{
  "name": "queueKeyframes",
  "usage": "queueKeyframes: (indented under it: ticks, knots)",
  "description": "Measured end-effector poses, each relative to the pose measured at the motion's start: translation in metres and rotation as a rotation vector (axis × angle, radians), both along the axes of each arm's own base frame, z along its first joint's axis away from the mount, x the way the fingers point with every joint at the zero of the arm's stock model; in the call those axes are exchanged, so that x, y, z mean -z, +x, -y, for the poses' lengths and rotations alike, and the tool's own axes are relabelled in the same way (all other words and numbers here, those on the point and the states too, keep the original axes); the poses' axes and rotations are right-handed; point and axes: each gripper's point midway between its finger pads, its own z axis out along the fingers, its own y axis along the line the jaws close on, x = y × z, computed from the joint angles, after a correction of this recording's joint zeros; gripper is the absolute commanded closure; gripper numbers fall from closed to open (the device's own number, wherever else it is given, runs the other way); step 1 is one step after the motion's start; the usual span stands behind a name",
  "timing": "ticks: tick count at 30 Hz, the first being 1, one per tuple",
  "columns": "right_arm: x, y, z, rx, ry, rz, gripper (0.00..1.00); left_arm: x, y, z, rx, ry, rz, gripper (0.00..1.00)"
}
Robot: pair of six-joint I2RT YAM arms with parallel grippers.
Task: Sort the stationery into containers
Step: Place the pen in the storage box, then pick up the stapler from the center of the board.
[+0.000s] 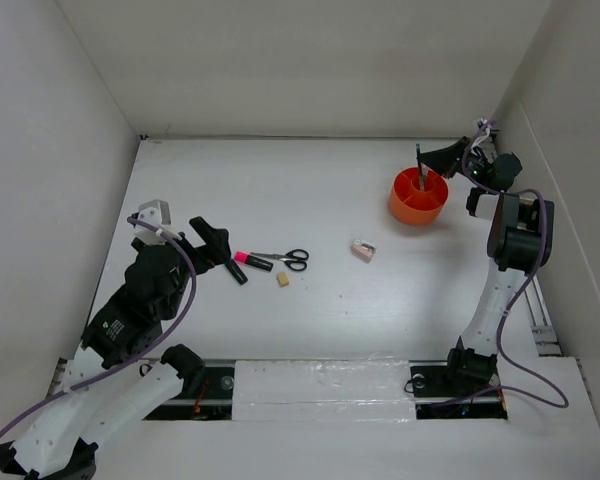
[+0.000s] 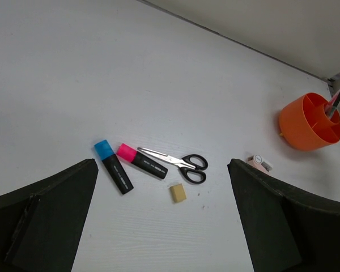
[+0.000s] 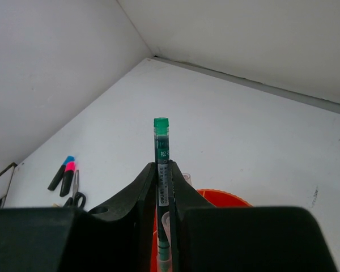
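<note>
Right claw is clamped on a dark green pen and holds it upright, with the lower end pointing into the middle of the orange pot at the far right of the table. Left claw sits on the left side with its fingers apart, just beside the pink-capped marker. The scissors, eraser and sharpener lie further right (all flat, well apart from the pot).

From the left wrist, the spread fingers grip nothing. Ahead between them lie the blue-capped marker and the pink-capped one, side by side, with the scissor tips near the pink cap. This view shows the pot's divided compartments, and a pink pen leans in one at the far rim.

From the right wrist, the green pen is pinched between the fingers, its cap above their tips. The orange rim shows just behind. I cannot tell from this view which compartment the pen's end is over.
</note>
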Motion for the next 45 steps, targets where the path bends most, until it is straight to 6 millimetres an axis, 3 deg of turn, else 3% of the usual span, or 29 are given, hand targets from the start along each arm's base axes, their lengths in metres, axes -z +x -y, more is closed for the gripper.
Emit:
queueKeyframes:
  ticks: [6, 18, 24, 29, 31, 32, 40, 42, 45]
  knots:
    - [0.001, 0.000, 0.000, -0.001, 0.000, -0.001, 0.76, 0.000, 0.000, 0.001, 0.006, -0.003, 0.001, 0.00]
    - [0.006, -0.003, 0.000, -0.003, 0.002, -0.019, 0.75, -0.003, -0.001, 0.001, 0.007, -0.010, 0.010, 0.00]
    - [0.000, -0.007, 0.005, 0.008, 0.001, -0.015, 0.63, -0.003, -0.001, 0.001, 0.007, -0.010, 0.010, 0.00]
    - [-0.029, -0.015, 0.004, 0.012, -0.013, 0.040, 0.56, -0.003, -0.001, 0.001, 0.007, -0.009, 0.009, 0.00]
    - [-0.045, -0.019, 0.004, 0.017, -0.017, 0.068, 0.35, -0.003, -0.001, 0.001, 0.007, -0.009, 0.009, 0.00]
    - [-0.053, -0.021, 0.004, 0.019, -0.016, 0.079, 0.00, -0.003, -0.001, 0.001, 0.007, -0.009, 0.009, 0.00]
    - [-0.106, -0.038, -0.004, 0.057, 0.009, 0.154, 0.00, -0.002, 0.000, -0.002, -0.008, -0.005, 0.010, 0.00]
    - [-0.122, -0.048, -0.022, 0.057, -0.016, 0.227, 0.00, -0.001, 0.001, -0.004, -0.025, -0.003, 0.007, 0.00]
    - [-0.152, -0.056, -0.072, 0.106, -0.088, 0.322, 0.00, 0.004, 0.004, -0.008, -0.062, 0.009, -0.011, 0.00]
